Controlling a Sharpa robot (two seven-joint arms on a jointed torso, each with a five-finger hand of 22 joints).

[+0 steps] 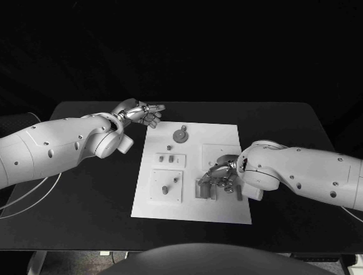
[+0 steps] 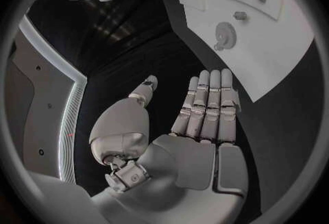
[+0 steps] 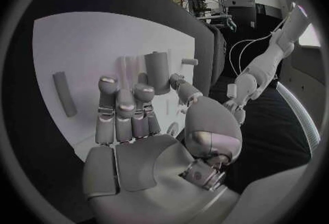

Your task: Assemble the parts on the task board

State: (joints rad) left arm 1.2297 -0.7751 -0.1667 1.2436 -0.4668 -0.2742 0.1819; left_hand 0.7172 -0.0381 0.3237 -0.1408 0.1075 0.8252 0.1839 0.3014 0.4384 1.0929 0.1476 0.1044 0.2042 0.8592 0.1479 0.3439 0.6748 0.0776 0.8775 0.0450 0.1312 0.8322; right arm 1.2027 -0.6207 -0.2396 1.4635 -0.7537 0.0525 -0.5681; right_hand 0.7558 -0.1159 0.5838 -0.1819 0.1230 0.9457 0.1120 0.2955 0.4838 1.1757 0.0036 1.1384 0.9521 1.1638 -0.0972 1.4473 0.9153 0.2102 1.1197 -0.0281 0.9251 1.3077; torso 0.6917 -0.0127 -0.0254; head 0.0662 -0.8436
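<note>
The white task board (image 1: 194, 209) lies mid-table. On it are a round gear-like part (image 1: 180, 136), small blocks (image 1: 170, 158) and a short peg (image 1: 166, 189). My left hand (image 1: 140, 113) hovers off the board's far left corner, palm bare and fingers (image 2: 209, 101) partly curled and side by side. My right hand (image 1: 222, 175) is low over the board's near right area. There an upright grey cylinder (image 3: 158, 72) stands between its thumb (image 3: 180, 86) and a fingertip (image 3: 144, 92); whether they press on it is unclear. The gear-like part (image 2: 224, 32) also shows beyond the left hand.
A grey bar (image 3: 63, 93) and a small peg (image 3: 189, 61) lie on the board (image 3: 82, 43) near the right hand. Black tabletop (image 1: 82, 200) surrounds the board on both sides. Cables hang off the table's left edge (image 1: 16, 203).
</note>
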